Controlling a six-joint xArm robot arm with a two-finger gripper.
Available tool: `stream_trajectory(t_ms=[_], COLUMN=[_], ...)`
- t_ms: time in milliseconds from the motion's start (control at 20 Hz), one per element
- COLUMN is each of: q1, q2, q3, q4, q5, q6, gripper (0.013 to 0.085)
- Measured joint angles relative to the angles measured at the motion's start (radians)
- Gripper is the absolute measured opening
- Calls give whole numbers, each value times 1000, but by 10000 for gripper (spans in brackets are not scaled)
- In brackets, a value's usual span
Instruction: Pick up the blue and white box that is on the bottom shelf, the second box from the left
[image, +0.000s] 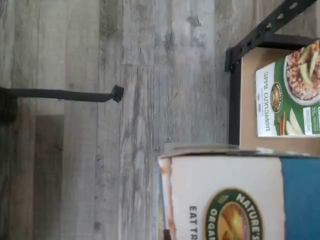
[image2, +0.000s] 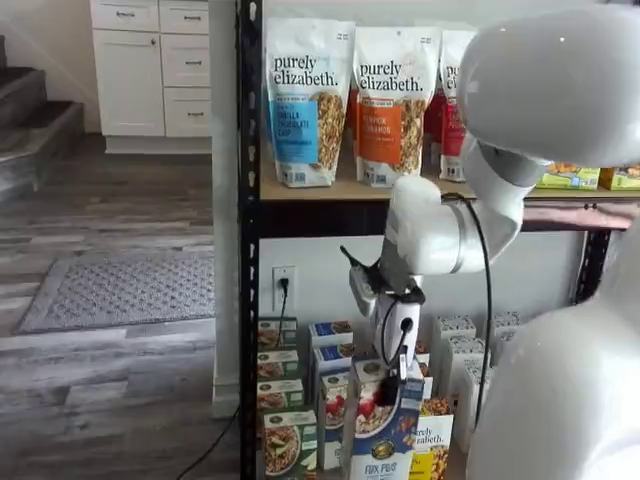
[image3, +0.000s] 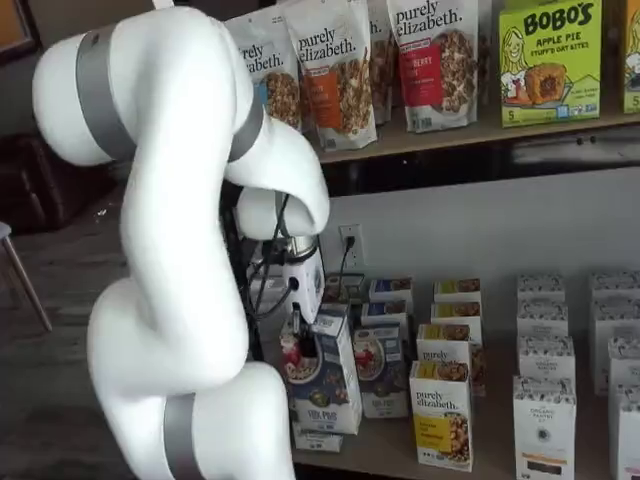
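Note:
The blue and white box (image2: 385, 435) has a bowl of flakes with red berries on its front. It stands out in front of the other boxes on the bottom shelf (image3: 385, 447) and also shows from the other side (image3: 322, 385). My gripper (image2: 390, 388) comes down on the box's top edge, and its black fingers (image3: 299, 345) are shut on the box in both shelf views. The wrist view shows the box's white upper part (image: 227, 200) close up, with a round green logo. No fingers appear in that view.
Green-and-white boxes (image2: 283, 440) stand left of the held box, and a yellow purely elizabeth box (image3: 441, 415) stands to its right. White boxes (image3: 545, 420) fill the shelf's right side. In the wrist view, a green apple cinnamon box (image: 287, 95) lies on a tan board (image: 247, 100) above grey plank floor (image: 150, 100).

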Motion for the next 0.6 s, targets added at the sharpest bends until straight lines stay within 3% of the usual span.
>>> stream_trajectory(t_ms=[600], q1=[-6], q2=[-175], q3=[9], q4=[-26], q5=[161], q6=[22], gripper=[490])
